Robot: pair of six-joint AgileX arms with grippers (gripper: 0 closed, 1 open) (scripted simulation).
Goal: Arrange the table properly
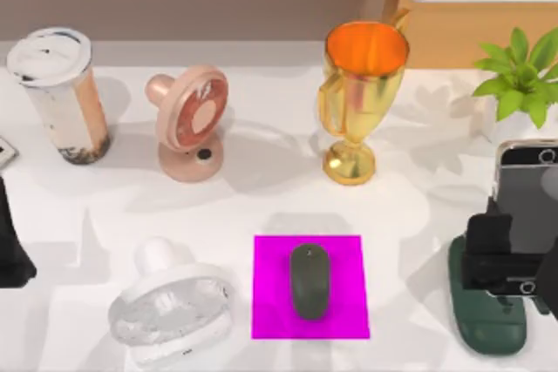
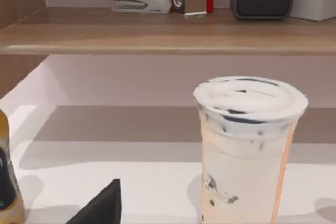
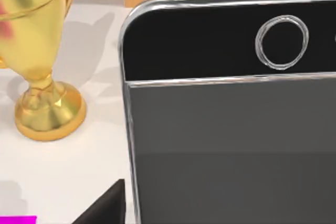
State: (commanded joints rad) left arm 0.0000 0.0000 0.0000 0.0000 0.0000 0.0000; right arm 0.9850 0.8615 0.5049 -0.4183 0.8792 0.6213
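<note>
Lidded milk-tea cup (image 1: 59, 93) stands upright on the table (image 1: 261, 198).

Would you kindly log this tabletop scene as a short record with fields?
surface: white table
back row: lidded drink cup, pink fan, gold trophy, potted plant
front row: white fan, grey mouse on magenta pad
right gripper: at the smartphone over a dark green stand
left arm: at the left edge
</note>
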